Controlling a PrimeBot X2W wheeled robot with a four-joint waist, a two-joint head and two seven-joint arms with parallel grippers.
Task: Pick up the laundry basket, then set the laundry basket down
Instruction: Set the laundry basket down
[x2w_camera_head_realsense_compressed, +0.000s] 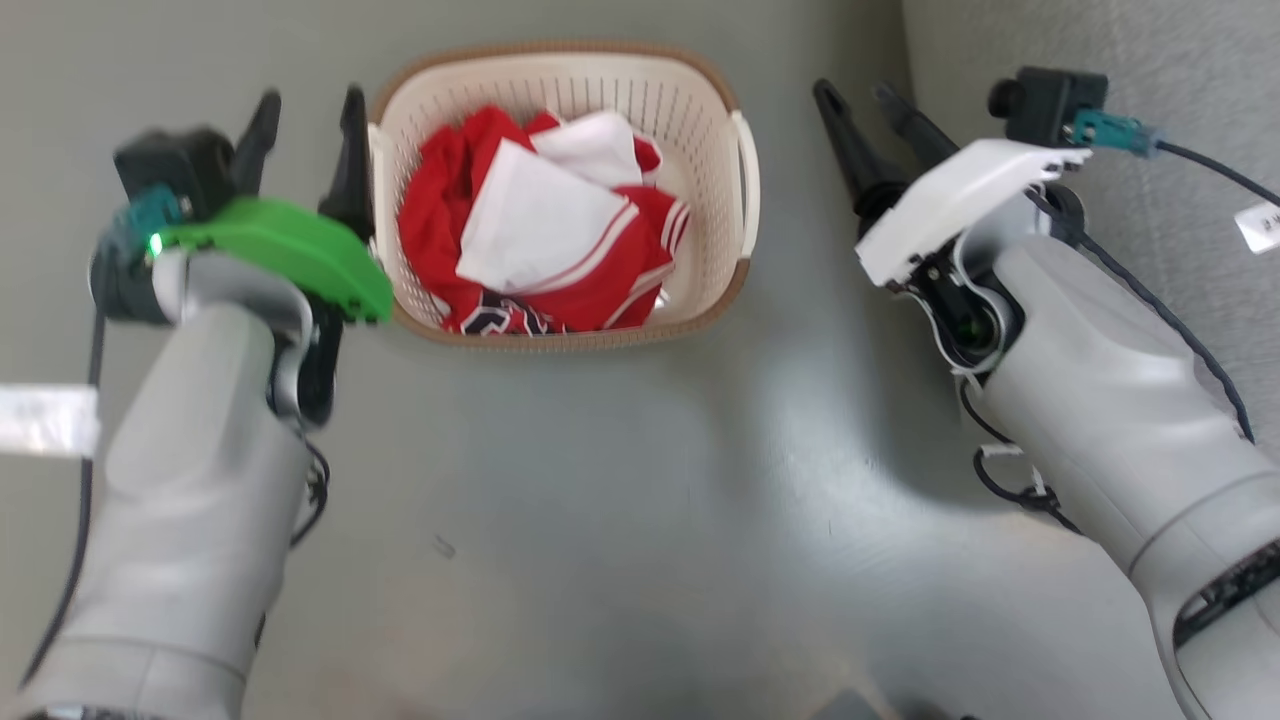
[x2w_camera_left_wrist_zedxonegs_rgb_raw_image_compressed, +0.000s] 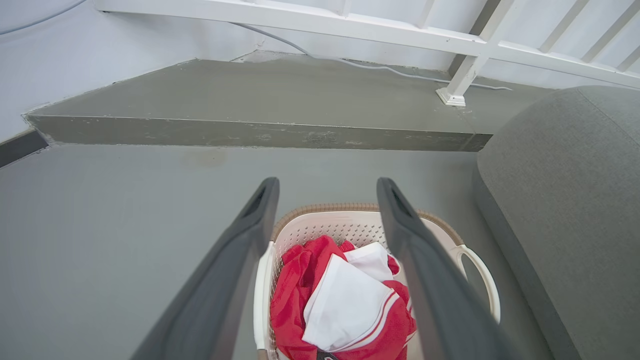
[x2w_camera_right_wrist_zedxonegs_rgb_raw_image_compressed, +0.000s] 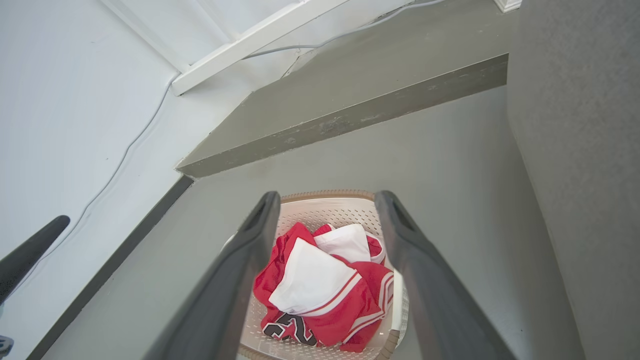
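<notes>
The laundry basket (x2w_camera_head_realsense_compressed: 700, 150) rests on the grey floor, cream and perforated, with a brown rim and red and white clothes (x2w_camera_head_realsense_compressed: 545, 225) inside. My left gripper (x2w_camera_head_realsense_compressed: 308, 125), under a green cover, stands open just left of the basket, its inner finger close beside the left rim. Seen from the left wrist, the basket (x2w_camera_left_wrist_zedxonegs_rgb_raw_image_compressed: 350, 208) lies below and between the spread fingers of that gripper (x2w_camera_left_wrist_zedxonegs_rgb_raw_image_compressed: 327, 187), which holds nothing. My right gripper (x2w_camera_head_realsense_compressed: 862, 100) is open, clearly off to the right of the basket's white loop handle (x2w_camera_head_realsense_compressed: 748, 170). In the right wrist view the basket (x2w_camera_right_wrist_zedxonegs_rgb_raw_image_compressed: 325, 194) sits beyond the open gripper (x2w_camera_right_wrist_zedxonegs_rgb_raw_image_compressed: 327, 200).
A grey upholstered seat (x2w_camera_head_realsense_compressed: 1100, 40) stands at the right, close to the right arm, and also appears in the left wrist view (x2w_camera_left_wrist_zedxonegs_rgb_raw_image_compressed: 565, 200). Beyond the basket a raised concrete step (x2w_camera_left_wrist_zedxonegs_rgb_raw_image_compressed: 250, 132) carries a white railing (x2w_camera_left_wrist_zedxonegs_rgb_raw_image_compressed: 465, 75). A wall with a thin cable (x2w_camera_right_wrist_zedxonegs_rgb_raw_image_compressed: 120, 165) runs along the left.
</notes>
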